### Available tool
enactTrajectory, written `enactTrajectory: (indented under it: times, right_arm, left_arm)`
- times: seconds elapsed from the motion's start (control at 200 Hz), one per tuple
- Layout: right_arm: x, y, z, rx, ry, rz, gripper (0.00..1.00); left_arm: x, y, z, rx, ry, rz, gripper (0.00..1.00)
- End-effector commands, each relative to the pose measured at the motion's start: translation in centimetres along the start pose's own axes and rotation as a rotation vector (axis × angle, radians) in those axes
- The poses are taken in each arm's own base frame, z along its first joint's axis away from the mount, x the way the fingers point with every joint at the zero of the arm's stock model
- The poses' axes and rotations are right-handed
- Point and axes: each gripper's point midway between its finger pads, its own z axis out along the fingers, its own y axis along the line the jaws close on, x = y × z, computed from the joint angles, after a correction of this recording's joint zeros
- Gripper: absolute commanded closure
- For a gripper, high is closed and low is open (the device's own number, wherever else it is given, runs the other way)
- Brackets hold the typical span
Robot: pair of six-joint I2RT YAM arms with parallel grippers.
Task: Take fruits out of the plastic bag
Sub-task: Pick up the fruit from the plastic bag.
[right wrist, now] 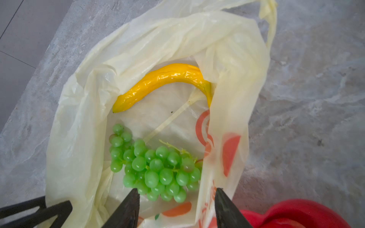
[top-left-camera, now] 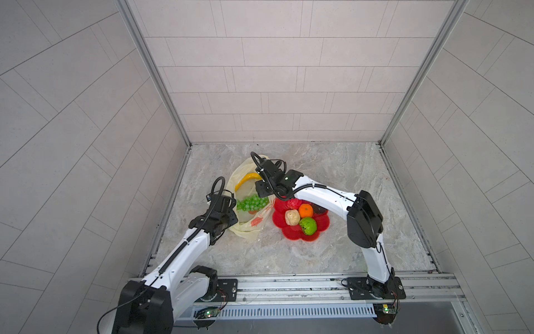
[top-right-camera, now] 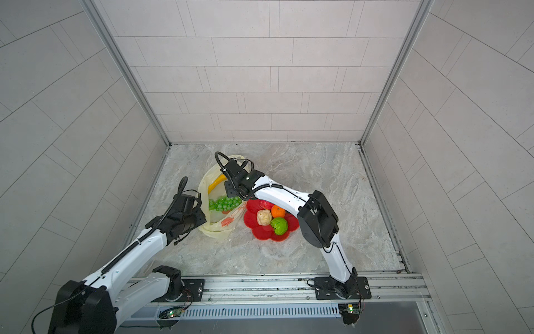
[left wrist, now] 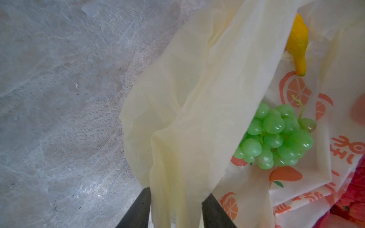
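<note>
Right gripper (right wrist: 176, 196) first: jaws apart, nothing between them, and I have it hanging over the open mouth of the plastic bag (right wrist: 83, 118). The green grape bunch (right wrist: 156, 167) lies inside the bag right below the fingertips and just ahead of them, not gripped. Farther out from the gripper, past the grapes, the yellow banana (right wrist: 164, 83) lies curved on the bag's bottom, apart from the bunch. The bag's printed wall stands up next to one of the right fingers (right wrist: 227, 213).

Left gripper (left wrist: 178, 190): at the bag's rim, across the grapes from the right gripper. A fold of the pale bag wall runs up between its two fingers, which stand apart. Whether they actually pinch the film I can't tell, since the plastic covers the contact. Beyond that fold I see the grapes near and the banana's tip farther off, both in the bag.

Outward from the right gripper, on the side away from the left one: red flower-shaped dish (top-left-camera: 291, 234), just beside the bag, partly under the right forearm. In it, out of the bag: orange (top-left-camera: 306, 210), green apple (top-left-camera: 308, 226), beige piece (top-left-camera: 292, 217), red piece (top-left-camera: 293, 204), and a dark piece (top-left-camera: 319, 209) mostly hidden by the arm. The bag's handle loop (right wrist: 268, 23) lies past the banana, farthest from the gripper. Everything sits on the grey marbled table (top-left-camera: 361, 179).
</note>
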Motion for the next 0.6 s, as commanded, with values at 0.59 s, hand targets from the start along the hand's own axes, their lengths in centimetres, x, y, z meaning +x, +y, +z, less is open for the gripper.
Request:
enactTrajectory:
  times: [0.59]
  right_arm:
    - [-1.4, -4.4, 9.3, 0.194, 0.049, -0.171, 0.51]
  left_arm:
    - [-1.6, -0.4, 0.6, 0.005, -0.078, -0.01, 0.75]
